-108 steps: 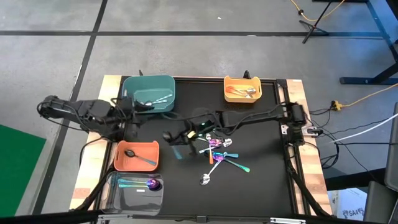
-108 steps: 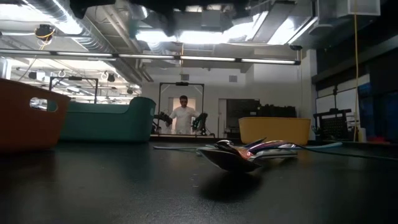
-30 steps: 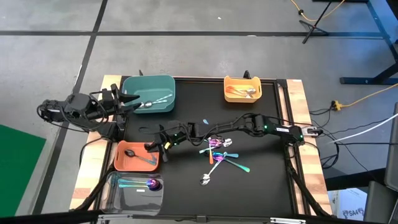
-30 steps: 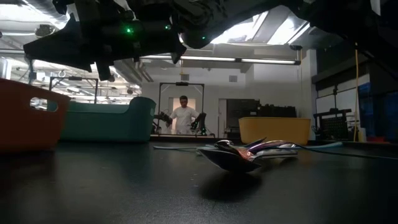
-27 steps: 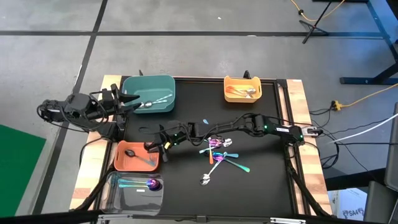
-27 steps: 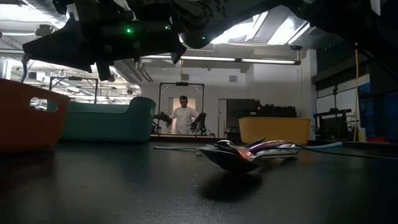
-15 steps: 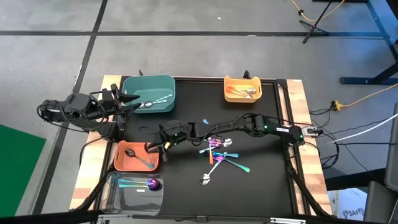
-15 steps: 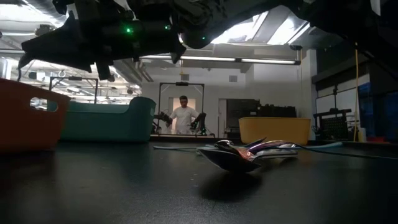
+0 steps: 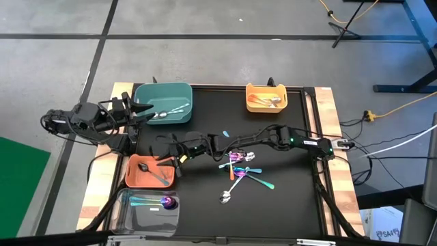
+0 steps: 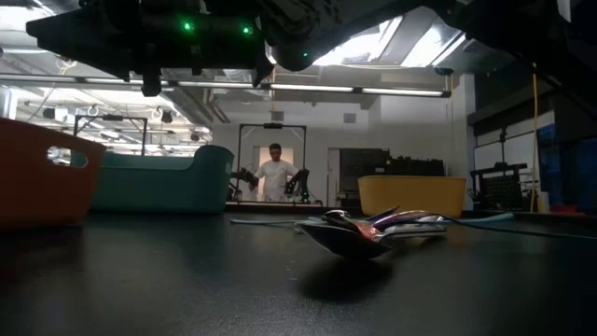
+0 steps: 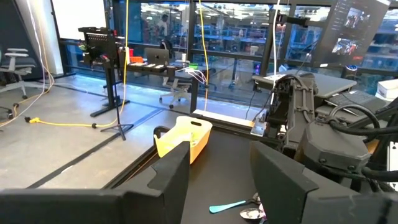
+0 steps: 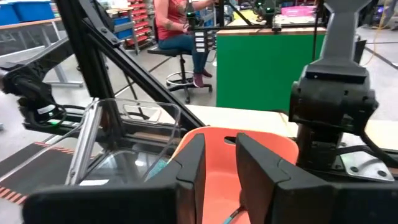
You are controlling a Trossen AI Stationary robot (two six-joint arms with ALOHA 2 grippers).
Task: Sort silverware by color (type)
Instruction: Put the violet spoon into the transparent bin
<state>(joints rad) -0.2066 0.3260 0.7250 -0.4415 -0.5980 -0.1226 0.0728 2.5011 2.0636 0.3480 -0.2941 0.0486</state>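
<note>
Several spoons, purple, teal, orange and silver, lie in a loose pile (image 9: 240, 167) at the middle of the black mat; the pile also shows in the low view (image 10: 373, 229). One silver spoon (image 9: 226, 198) lies apart nearer the front edge. A black spoon (image 9: 153, 171) lies in the orange bin (image 9: 134, 179). My right gripper (image 9: 166, 160) hangs open and empty over that bin's right rim; its fingers (image 12: 189, 162) stand apart above the bin's floor. My left gripper (image 9: 140, 113) is open and empty at the teal bin's left edge.
The teal bin (image 9: 164, 92) at the far left holds silver spoons. The yellow bin (image 9: 266, 89) at the far right holds orange-copper ones. The clear bin (image 9: 130, 215) at the front left holds teal and purple ones. The tip of a teal handle shows behind my right arm. A person stands far behind the table (image 10: 275, 173).
My right gripper has gone a little toward the table's left edge, farther over the orange bin. In the low view it has come down. My left arm has drawn back a little.
</note>
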